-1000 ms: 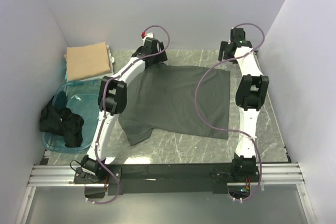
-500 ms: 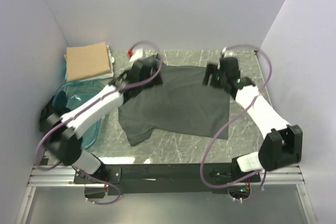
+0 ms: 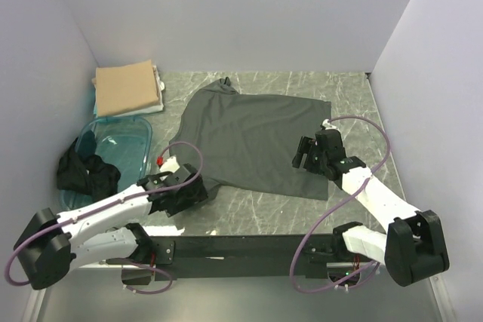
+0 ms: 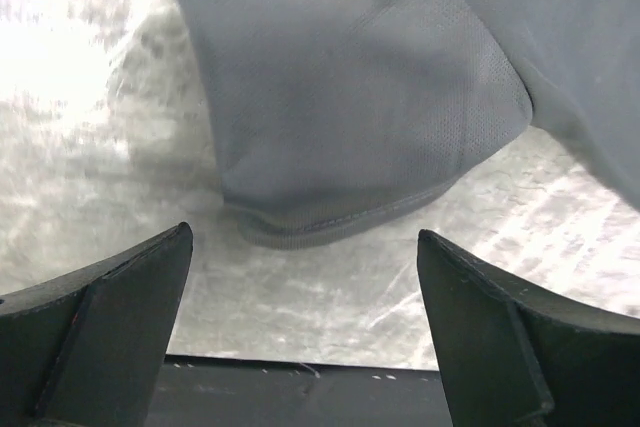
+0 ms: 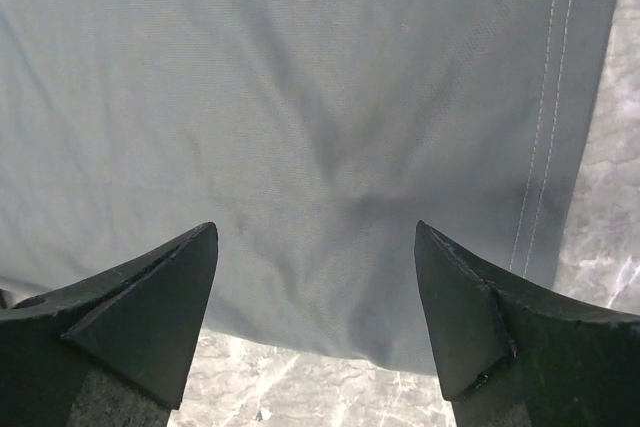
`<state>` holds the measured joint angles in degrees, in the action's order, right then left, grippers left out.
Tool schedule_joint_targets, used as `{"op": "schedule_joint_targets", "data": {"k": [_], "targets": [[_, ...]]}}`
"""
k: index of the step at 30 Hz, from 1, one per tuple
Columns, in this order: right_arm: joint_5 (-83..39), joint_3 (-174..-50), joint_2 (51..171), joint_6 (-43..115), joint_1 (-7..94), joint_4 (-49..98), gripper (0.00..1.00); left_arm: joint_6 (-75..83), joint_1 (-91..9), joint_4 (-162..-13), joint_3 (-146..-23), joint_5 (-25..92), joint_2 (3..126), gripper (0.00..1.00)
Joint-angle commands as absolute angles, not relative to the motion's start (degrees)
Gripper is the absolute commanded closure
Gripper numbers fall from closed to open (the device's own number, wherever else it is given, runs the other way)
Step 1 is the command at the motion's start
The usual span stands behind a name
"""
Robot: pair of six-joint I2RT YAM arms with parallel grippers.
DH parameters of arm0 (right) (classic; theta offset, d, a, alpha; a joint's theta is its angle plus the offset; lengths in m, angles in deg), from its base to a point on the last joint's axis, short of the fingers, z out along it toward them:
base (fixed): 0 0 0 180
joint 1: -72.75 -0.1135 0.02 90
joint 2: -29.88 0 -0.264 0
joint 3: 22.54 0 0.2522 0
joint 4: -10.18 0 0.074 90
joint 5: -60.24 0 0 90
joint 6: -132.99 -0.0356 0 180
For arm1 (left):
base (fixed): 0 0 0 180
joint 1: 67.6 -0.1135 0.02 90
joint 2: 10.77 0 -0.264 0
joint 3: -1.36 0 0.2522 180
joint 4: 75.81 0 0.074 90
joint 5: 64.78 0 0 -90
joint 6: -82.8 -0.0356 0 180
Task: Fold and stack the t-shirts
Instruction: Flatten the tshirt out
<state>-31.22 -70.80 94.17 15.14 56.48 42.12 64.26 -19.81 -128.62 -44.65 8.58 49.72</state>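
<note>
Left gripper (image 4: 303,247) first: its two dark fingers are spread as wide as they go, with nothing between them, low over the grey marble-patterned tabletop (image 4: 90,167). The rounded end of a short sleeve (image 4: 340,117) lies just ahead of the tips, untouched. Over to the right gripper (image 5: 314,237): jaws well apart too, empty, hovering above flat grey cloth, with the stitched hem (image 5: 545,147) running past its right finger and the cloth's near edge just below the tips. Both belong to the dark charcoal-grey cotton t-shirt (image 3: 256,133), spread out flat in the middle of the table, hem to the right and sleeves to the left. From above, the left gripper (image 3: 192,192) sits at the near-left sleeve and the right gripper (image 3: 302,154) over the near-right part by the hem. Further out, a folded tan t-shirt (image 3: 127,88) rests in the far left corner, and crumpled black t-shirts (image 3: 87,175) hang over the rim of a translucent teal plastic tub (image 3: 124,141) on the left. So this looks like the start of the first fold on the grey shirt: laid out, not yet gripped. The next move likely calls for both grippers to drop onto the near edge, work a finger under cloth lying flat on a hard top, close, then lift together and carry that edge over toward the far side, keeping level so the fold comes out straight.
</note>
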Motion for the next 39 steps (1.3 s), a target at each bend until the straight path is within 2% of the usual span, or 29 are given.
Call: {"op": "schedule_joint_targets", "data": {"k": [1, 4, 7, 10, 11, 12, 13, 23, 29, 39], "targets": [[-30.73, -69.79, 92.89, 14.69, 55.97, 37.92, 0.14, 70.93, -19.44, -128.77, -42.64, 9.32, 46.89, 0.01], [-31.08, -69.35, 93.42, 14.87, 56.06, 37.57, 0.14, 71.37, -19.44, -127.02, -41.32, 8.97, 47.67, 0.04], [-30.99, -69.7, 93.95, 14.96, 56.06, 37.48, 0.14, 69.71, -19.44, -124.29, -42.11, 8.79, 50.38, 0.19], [-30.29, -69.96, 94.48, 15.04, 56.06, 37.56, 0.15, 68.56, -19.52, -124.11, -44.3, 8.17, 54.07, 0.41], [-30.38, -69.96, 94.48, 14.87, 56.06, 37.65, 0.14, 68.3, -19.44, -124.55, -45.0, 7.48, 54.87, 0.64], [-30.29, -69.96, 94.39, 14.87, 55.97, 37.91, 0.14, 67.78, -19.44, -125.08, -46.49, 7.38, 55.66, 0.79], [-30.2, -69.96, 94.13, 14.95, 56.14, 38.26, 0.15, 67.77, -19.44, -126.91, -47.38, 6.6, 56.98, 0.99], [-29.94, -70.58, 94.92, 16.89, 55.18, 40.47, 0.15, 59.69, -19.53, -133.07, -59.93, 2.46, 56.37, 0.99], [-29.85, -71.46, 94.39, 18.47, 53.16, 41.26, 0.15, 57.76, -19.88, -135.89, -66.62, -1.32, 61.03, 0.99], [-29.94, -71.46, 95.18, 19.88, 49.11, 40.64, 0.16, 53.63, -26.37, -134.4, -72.69, 3.6, 68.76, 0.99]]}}
